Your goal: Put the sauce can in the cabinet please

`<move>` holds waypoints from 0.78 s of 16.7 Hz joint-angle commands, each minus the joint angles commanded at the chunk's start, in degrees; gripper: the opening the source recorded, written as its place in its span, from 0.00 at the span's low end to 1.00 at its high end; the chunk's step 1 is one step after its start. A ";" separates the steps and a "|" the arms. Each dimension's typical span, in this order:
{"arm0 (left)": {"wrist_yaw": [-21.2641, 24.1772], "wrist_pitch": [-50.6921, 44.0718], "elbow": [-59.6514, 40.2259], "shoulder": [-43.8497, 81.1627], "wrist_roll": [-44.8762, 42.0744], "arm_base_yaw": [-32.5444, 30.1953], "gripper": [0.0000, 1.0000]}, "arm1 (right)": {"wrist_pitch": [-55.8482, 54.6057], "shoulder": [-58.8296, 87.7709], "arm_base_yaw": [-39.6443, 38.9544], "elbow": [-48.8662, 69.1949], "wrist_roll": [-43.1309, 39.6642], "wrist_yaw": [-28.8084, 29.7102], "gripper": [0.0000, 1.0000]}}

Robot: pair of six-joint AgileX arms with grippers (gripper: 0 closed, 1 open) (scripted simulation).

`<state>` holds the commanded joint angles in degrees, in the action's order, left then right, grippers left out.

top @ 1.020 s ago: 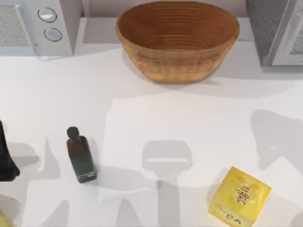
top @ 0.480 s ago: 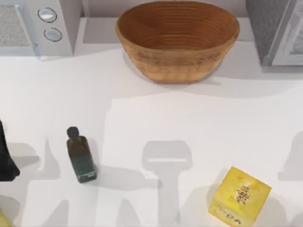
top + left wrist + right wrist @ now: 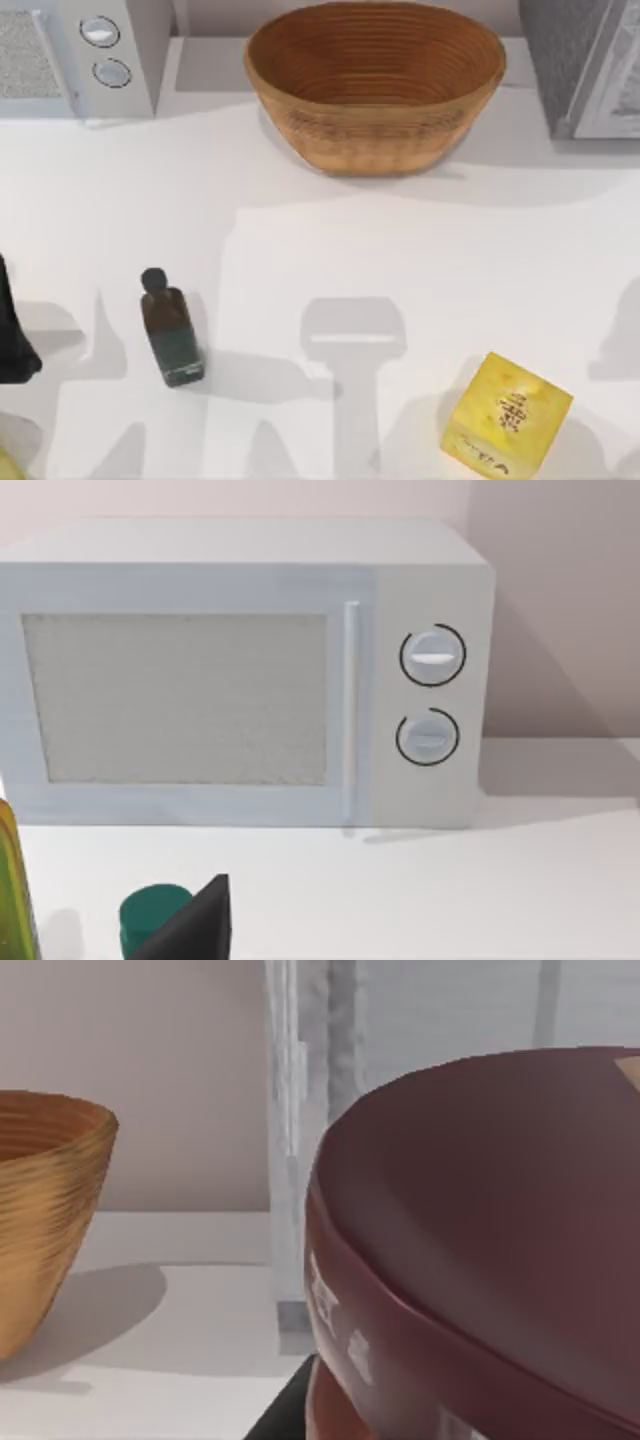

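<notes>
The sauce can [image 3: 480,1250] looms very close in the right wrist view, showing its dark maroon top and a bit of its label. My right gripper appears shut on it, with a dark finger [image 3: 280,1422] showing beneath the can. Just behind the can stands the cabinet [image 3: 450,1020], with its pale front panel. From above, the cabinet [image 3: 560,60] stands at the table's back right corner. My left arm [image 3: 15,340] stays parked at the left edge.
A woven basket [image 3: 375,95] stands at the back middle, and a white microwave [image 3: 75,55] at the back left. A dark bottle [image 3: 170,330] stands front left and a yellow cube box [image 3: 505,415] front right. A green-capped thing [image 3: 155,917] sits near my left gripper.
The arm shadow on the right side of the table slid to the right edge between one second and half a second ago. Since then nothing has visibly moved.
</notes>
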<state>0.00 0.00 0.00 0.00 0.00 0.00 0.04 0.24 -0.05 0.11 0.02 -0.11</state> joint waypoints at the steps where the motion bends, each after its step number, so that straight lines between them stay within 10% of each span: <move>1: 0.00 0.00 0.00 0.00 0.00 0.00 1.00 | 0.20 0.56 -0.09 0.58 0.04 0.08 0.00; 13: 0.00 0.00 0.00 0.00 0.00 0.00 1.00 | 14.14 37.16 -4.82 50.12 2.18 6.11 0.00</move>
<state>0.00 0.00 0.00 0.00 0.00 0.00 14.18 37.40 -4.87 50.23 2.20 6.00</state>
